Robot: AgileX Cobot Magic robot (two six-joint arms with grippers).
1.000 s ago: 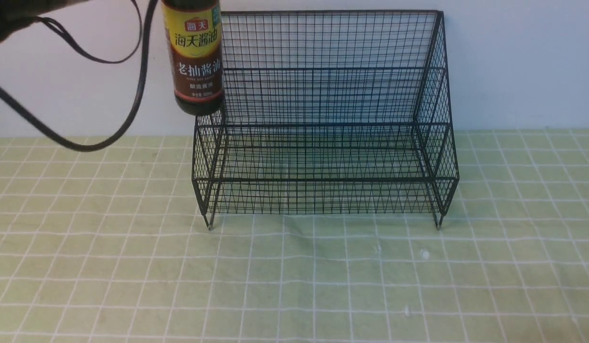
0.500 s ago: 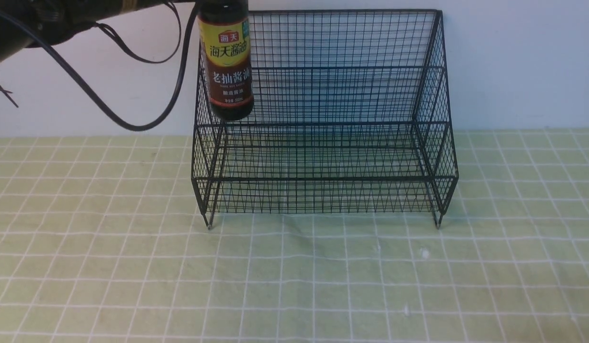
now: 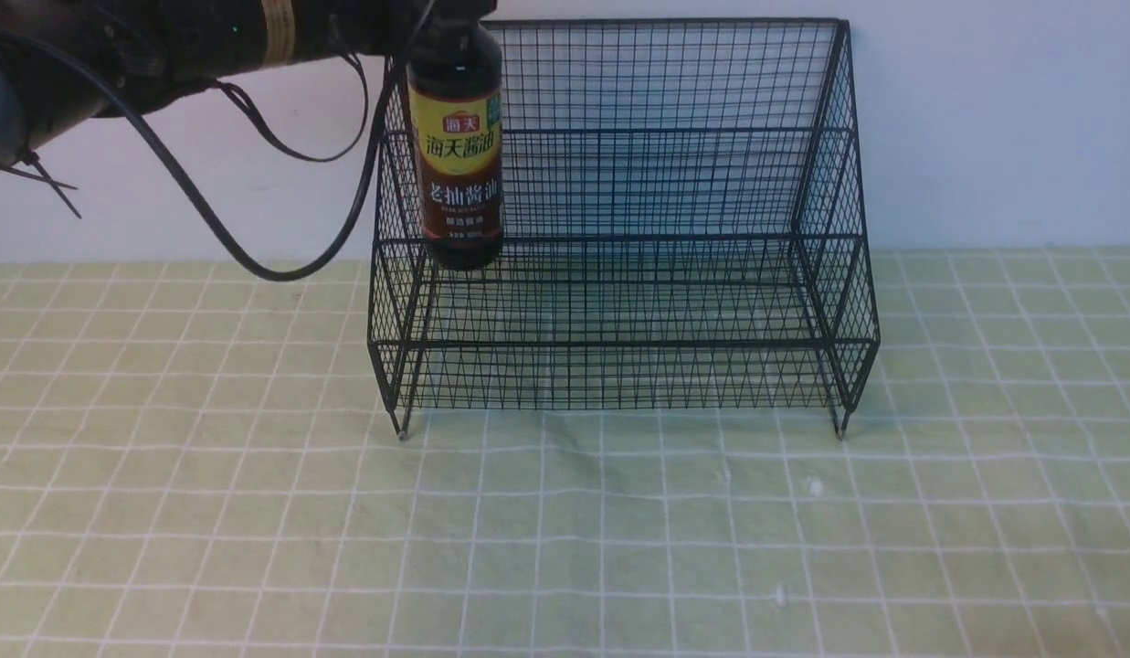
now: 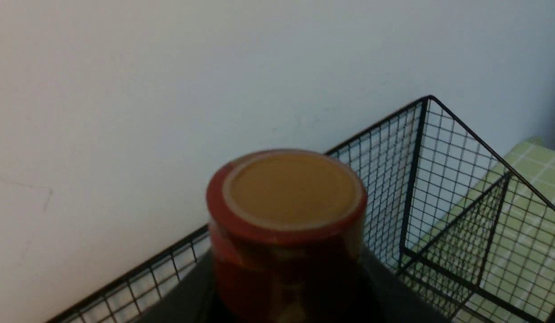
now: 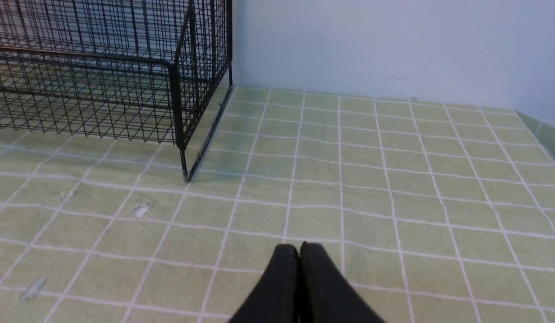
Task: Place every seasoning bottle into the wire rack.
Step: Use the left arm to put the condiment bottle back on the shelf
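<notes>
The bottle [image 3: 455,164] is held upright, hanging below the left hand [image 3: 441,18] that grasps its neck, at the rack's [image 3: 638,239] left end. The right hand [image 5: 299,269] is clenched empty, right of the rack.

The soy-sauce bottle [image 3: 455,155] is dark, glossy glass with a smooth, faintly shiny label [image 3: 461,137]. Its cap [image 4: 290,193] looks like red plastic, and the blurred top seems matt tan. The wire rack [image 3: 619,239] is black coated metal. The tablecloth [image 3: 565,530] is matt, lightly creased green cloth, and the wall [image 3: 985,119] is matt and pale.
</notes>
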